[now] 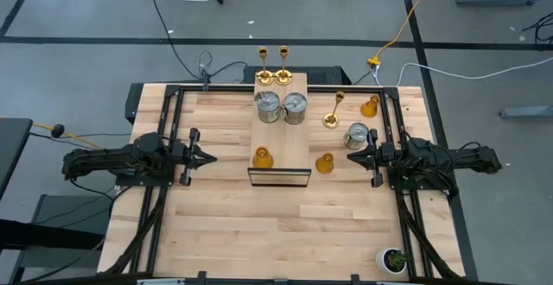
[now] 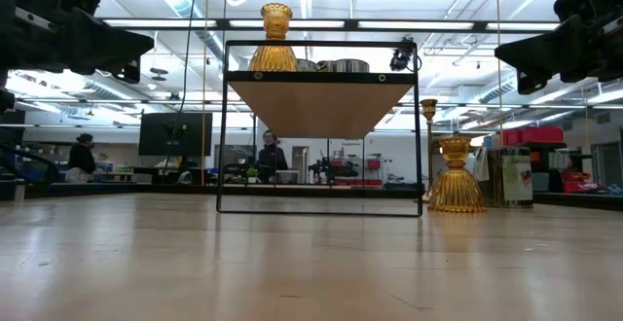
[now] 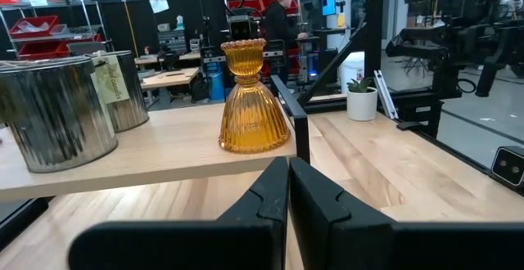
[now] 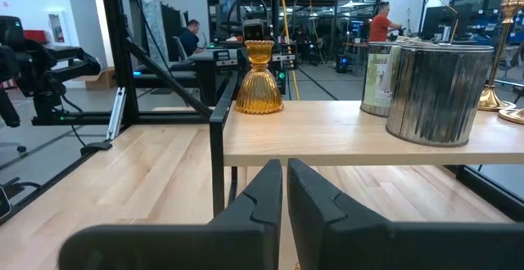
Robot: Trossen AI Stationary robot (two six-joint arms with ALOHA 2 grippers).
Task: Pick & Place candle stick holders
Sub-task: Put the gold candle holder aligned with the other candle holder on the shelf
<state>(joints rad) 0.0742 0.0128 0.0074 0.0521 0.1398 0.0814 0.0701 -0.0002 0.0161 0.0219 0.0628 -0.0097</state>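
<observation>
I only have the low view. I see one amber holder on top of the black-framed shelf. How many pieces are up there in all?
Observer: Five stand on the black-framed wooden shelf: two slender gold candlesticks, two silver metal cans, and that squat amber holder.
Operator: What is off the shelf?
Observer: Four pieces are on the table on the right arm's side: a third gold candlestick, a third silver can, and two more amber holders.
Operator: Are the fingers open?
Observer: No. The left gripper and right gripper flank the shelf, both shut and holding nothing.
</observation>
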